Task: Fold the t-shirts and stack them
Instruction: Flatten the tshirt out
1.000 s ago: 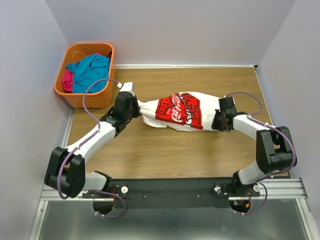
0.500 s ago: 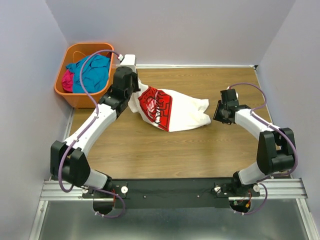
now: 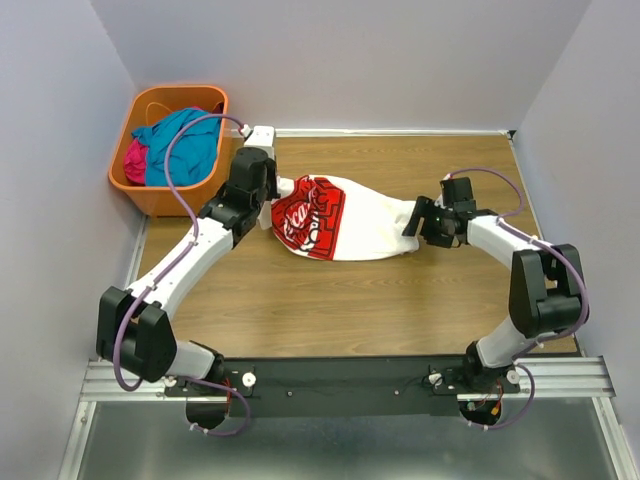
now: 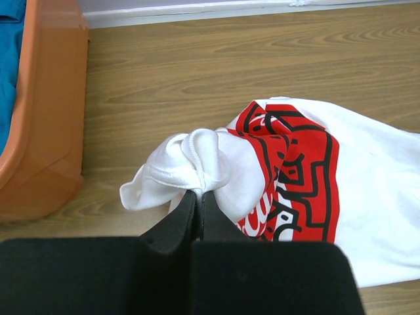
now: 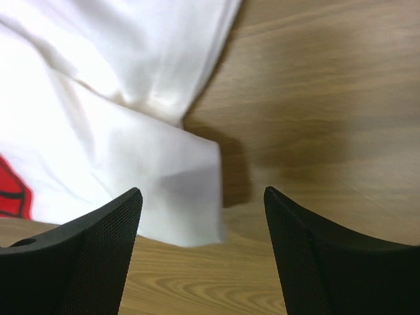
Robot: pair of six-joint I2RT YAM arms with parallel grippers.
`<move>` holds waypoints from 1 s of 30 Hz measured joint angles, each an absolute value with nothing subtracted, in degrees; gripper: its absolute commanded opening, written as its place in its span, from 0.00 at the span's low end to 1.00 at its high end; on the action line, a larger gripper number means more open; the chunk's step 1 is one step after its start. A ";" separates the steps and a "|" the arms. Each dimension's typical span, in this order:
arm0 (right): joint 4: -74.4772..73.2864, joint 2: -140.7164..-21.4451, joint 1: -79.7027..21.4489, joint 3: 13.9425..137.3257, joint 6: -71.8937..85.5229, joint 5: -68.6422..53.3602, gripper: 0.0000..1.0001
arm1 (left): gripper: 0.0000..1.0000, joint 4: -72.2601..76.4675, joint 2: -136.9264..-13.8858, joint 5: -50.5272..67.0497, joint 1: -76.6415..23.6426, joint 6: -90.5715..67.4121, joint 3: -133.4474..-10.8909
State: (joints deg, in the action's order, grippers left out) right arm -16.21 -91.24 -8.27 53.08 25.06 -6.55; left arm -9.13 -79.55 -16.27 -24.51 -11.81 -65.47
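From above, we are seeing the white t-shirt [image 3: 365,215] lying bunched on the table [image 3: 330,295] between both arms, the left gripper [image 3: 276,190] pinching its left end, the right gripper [image 3: 413,222] hovering at its right edge. The teal t-shirt [image 3: 185,145] and magenta t-shirt [image 3: 133,160] are sitting in the orange basket [image 3: 170,200]. Through the left wrist, we are watching jaws clamped on a white fold. Through the right wrist, the fingers [image 5: 98,256] are standing apart over the shirt's corner, gripping nothing.
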 measured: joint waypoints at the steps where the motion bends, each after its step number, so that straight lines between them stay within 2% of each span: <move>1: -15.29 -91.90 -8.27 53.10 25.15 -7.94 0.81 | 0.00 -9.15 -79.29 -16.32 -24.51 -11.81 -65.32; 3: -12.71 -93.51 -8.29 52.93 26.11 -11.31 0.79 | 0.00 -9.13 -78.87 -16.47 -24.51 -11.81 -64.93; 6: -9.96 -95.90 -8.29 52.66 27.18 -14.02 0.59 | 0.00 -9.13 -78.19 -17.23 -24.49 -11.81 -64.01; 7: -9.26 -96.92 -8.29 52.53 27.70 -14.81 0.38 | 0.00 -9.17 -77.95 -17.52 -24.49 -11.81 -63.68; 8: -8.71 -97.41 -8.29 52.53 27.81 -15.44 0.26 | 0.00 -9.21 -77.71 -17.72 -24.49 -11.81 -63.44; 9: -8.29 -97.62 -8.29 52.53 28.01 -16.01 0.07 | 0.00 -9.34 -77.34 -18.26 -24.49 -11.84 -63.18; 10: -8.16 -97.62 -8.29 52.53 27.94 -16.29 0.01 | 0.00 -9.50 -77.17 -18.50 -24.49 -11.84 -63.09; 14: -9.96 -94.87 -8.29 52.58 27.94 -15.46 0.00 | 0.00 -11.77 -74.94 -20.80 -24.45 -11.92 -63.42; 16: -14.83 -89.01 -8.32 53.12 27.20 -12.82 0.00 | 0.00 -14.02 -73.38 -22.15 -24.43 -11.81 -64.36; 23: -31.42 -67.75 -8.23 68.93 22.68 1.65 0.01 | 0.00 -18.13 -60.71 -26.76 -24.38 -9.19 -69.36; 30: -37.21 -64.55 -8.21 76.51 20.80 9.32 0.01 | 0.00 -14.55 -58.76 -28.93 -24.38 -6.35 -75.57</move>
State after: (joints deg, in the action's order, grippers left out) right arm -37.21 -64.55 -8.21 76.51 20.80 9.32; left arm -14.55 -58.76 -28.93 -24.38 -6.35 -75.57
